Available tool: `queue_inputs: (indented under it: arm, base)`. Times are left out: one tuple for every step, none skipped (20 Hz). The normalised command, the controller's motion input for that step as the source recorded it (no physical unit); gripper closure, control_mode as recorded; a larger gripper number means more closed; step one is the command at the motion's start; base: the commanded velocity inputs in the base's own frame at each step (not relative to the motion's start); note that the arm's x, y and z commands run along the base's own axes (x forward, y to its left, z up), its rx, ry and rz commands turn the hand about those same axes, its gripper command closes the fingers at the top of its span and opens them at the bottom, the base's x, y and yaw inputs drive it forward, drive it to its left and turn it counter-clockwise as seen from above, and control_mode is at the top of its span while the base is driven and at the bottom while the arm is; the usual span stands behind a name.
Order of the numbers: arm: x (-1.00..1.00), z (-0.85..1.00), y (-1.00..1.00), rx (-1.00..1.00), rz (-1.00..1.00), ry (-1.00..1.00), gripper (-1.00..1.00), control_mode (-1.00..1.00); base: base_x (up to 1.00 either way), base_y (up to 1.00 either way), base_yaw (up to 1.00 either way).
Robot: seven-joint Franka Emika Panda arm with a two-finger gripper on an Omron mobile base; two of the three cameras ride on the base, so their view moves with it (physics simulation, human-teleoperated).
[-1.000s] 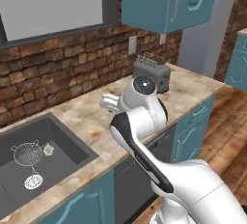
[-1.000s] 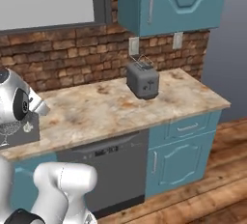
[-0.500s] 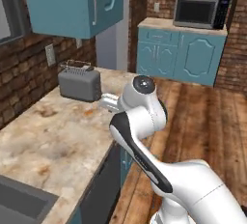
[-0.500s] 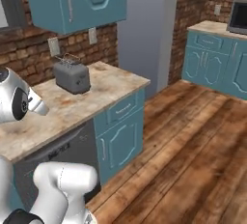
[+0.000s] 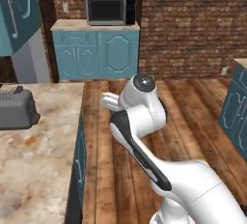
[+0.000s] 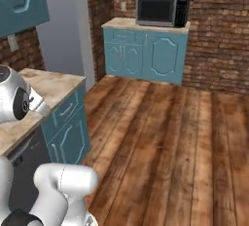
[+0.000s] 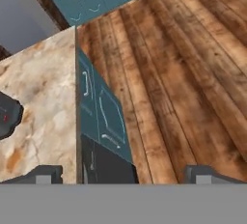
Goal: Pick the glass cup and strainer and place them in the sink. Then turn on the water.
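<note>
My tool (image 7: 120, 175) hangs fully open and empty over the counter's (image 7: 41, 97) end edge, near the toaster (image 5: 17, 108); from here nothing looks done.

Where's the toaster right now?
The toaster sits on the marble counter at the far left of the left base view, with the blue cabinets and microwave across the wooden floor behind it.

Mottled stone counter (image 5: 34, 160), wood-plank floor (image 6: 170, 137), brick wall (image 5: 193, 20).
</note>
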Motion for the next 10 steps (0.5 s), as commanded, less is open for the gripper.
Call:
queue_inputs:
  arm:
    - [0.00, 0.00, 0.00, 0.00, 0.00, 0.00, -1.00, 1.00]
    - [0.00, 0.00, 0.00, 0.00, 0.00, 0.00, -1.00, 1.00]
    - [0.00, 0.00, 0.00, 0.00, 0.00, 0.00, -1.00, 1.00]
    - [0.00, 0.00, 0.00, 0.00, 0.00, 0.00, -1.00, 1.00]
    - [0.00, 0.00, 0.00, 0.00, 0.00, 0.00, -1.00, 1.00]
    - [0.00, 0.00, 0.00, 0.00, 0.00, 0.00, -1.00, 1.00]
    - [0.00, 0.00, 0.00, 0.00, 0.00, 0.00, -1.00, 1.00]
    - [0.00, 0.00, 0.00, 0.00, 0.00, 0.00, -1.00, 1.00]
    - [0.00, 0.00, 0.00, 0.00, 0.00, 0.00, -1.00, 1.00]
    - [0.00, 0.00, 0.00, 0.00, 0.00, 0.00, -1.00, 1.00]
  base:
    - [0.23, -0.14, -0.64]
    - [0.34, -0.13, -0.63]
    - [0.34, -0.10, -0.63]
    - [0.35, -0.07, -0.64]
    - [0.38, -0.14, -0.64]
    - [0.46, -0.07, -0.62]
    - [0.46, -0.10, -0.62]
    - [0.46, -0.06, -0.63]
    - [0.47, -0.09, -0.63]
    - [0.54, -0.09, -0.63]
